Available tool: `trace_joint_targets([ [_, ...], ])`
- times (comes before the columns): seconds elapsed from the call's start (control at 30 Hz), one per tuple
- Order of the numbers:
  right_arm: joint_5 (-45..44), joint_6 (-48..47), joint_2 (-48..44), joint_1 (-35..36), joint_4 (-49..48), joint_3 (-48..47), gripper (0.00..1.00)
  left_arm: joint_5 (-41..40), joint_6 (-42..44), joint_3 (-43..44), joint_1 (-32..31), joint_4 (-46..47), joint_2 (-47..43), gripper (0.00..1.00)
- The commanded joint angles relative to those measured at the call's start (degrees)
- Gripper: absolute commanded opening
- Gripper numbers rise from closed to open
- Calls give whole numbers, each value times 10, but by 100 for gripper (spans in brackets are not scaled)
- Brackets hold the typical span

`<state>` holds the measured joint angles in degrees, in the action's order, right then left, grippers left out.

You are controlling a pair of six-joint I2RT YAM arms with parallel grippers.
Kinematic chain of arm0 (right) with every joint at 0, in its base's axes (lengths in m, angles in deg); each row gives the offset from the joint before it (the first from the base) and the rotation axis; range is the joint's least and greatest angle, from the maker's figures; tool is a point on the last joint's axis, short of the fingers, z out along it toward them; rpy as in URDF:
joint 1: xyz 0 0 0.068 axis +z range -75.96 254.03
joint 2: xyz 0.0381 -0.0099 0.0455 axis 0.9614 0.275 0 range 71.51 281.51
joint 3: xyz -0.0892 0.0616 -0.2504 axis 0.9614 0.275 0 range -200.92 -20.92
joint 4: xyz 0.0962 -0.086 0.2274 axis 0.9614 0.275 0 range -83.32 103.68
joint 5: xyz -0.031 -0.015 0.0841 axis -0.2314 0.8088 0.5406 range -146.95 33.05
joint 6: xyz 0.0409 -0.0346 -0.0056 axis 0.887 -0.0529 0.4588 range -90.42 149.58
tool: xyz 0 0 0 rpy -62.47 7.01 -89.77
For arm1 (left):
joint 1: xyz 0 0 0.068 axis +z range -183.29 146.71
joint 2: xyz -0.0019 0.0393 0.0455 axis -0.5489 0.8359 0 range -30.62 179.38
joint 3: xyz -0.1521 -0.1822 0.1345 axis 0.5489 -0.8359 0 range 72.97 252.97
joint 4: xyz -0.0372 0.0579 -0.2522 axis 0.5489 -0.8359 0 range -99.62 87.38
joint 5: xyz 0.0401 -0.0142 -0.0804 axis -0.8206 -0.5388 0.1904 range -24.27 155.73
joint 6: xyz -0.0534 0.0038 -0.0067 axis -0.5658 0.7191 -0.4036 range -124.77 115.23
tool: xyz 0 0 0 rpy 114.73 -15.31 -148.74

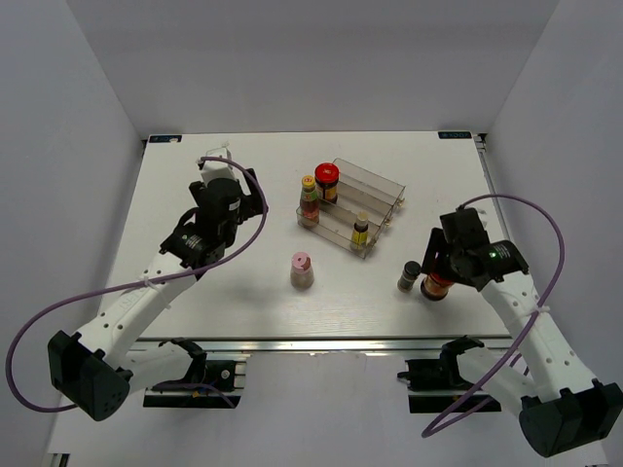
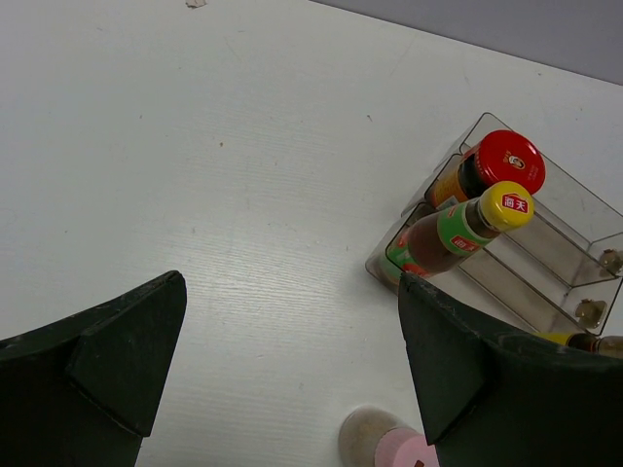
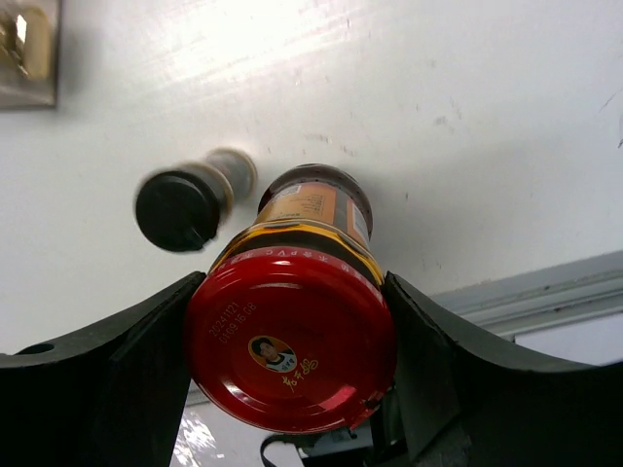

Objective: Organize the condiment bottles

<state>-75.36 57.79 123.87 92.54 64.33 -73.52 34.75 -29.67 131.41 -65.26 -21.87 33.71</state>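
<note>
White table, grey walls: three bottles are already sitting in the rack. The right gripper is clamping the red-lid jar beside the black-cap bottle, and the pink shaker is waiting mid-table. The left gripper is hanging wide open, empty.
</note>
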Motion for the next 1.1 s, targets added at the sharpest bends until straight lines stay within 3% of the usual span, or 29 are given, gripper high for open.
trace_joint_targets([
  [0.0, -49, -14, 29, 1, -52, -67, 14, 3, 2, -3, 5, 5, -19, 98],
  [0.23, -40, -57, 109, -6, -118, -156, 12, 5, 6, -8, 9, 8, -17, 98],
  [0.53, 85, -98, 237, -9, -221, -292, 8, 8, 8, -2, 30, 3, 9, 98],
  [0.73, 137, -118, 350, -7, -224, -403, 7, 6, 11, -3, 43, 1, 10, 98],
  [0.97, 206, -123, 423, -7, -242, -433, 7, 7, 14, -7, 51, 3, 7, 98],
  [1.07, 196, -122, 434, -4, -240, -430, 7, 7, 15, -6, 53, 3, 10, 98],
])
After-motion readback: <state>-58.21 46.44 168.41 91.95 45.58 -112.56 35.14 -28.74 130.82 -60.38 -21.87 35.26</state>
